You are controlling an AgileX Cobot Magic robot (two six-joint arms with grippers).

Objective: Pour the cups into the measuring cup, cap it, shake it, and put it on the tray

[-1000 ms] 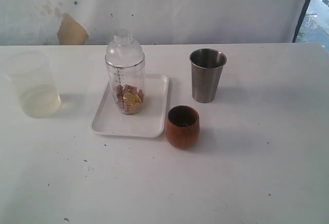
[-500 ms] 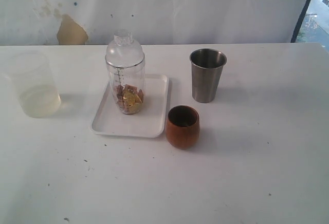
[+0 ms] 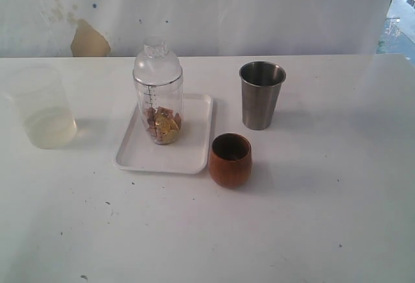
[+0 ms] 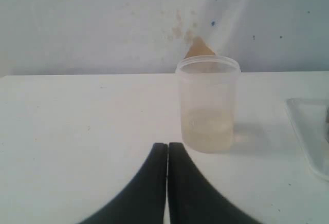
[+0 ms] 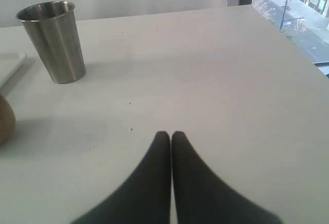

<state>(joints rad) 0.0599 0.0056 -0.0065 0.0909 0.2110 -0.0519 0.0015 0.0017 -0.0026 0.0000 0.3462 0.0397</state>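
- The measuring cup (image 3: 157, 104) is standing upright on the tray (image 3: 196, 141), a bit left of the tray's middle. The clear domed lid (image 3: 157, 62) is sitting on top of it.
- Down in the bottom of it there's a little heap of brownish and golden bits (image 3: 163, 126). The black scale runs down the side that faces the exterior camera.
- The tray lies flat on the white table (image 3: 311, 224), somewhat left of centre.
- The wooden cup (image 3: 230, 160) is upright just off the tray's near right corner, really close to the rim. I can't tell if they're actually touching. The inside just looks dark, so no idea what's in there.
- The steel tumbler (image 3: 262, 96) stands upright farther back, to the right of the tray. There's a clear gap between it and both the tray and the wooden cup.
- Way over on the left is the frosted plastic cup (image 3: 43, 106), well apart from the tray, with some pale cloudy liquid in its lower part.
- Left claw (image 4: 167, 146): fingers pressed together with nothing between them, high over the table on the near side of the frosted plastic cup.
- Right claw (image 5: 170, 134): same deal, fingers tip to tip on nothing. It's over the table to the right of the wooden cup and nearer than the steel tumbler.
- Behind the table hangs a white backdrop (image 3: 259, 10) with a tan patch (image 3: 89, 39) toward the far left.
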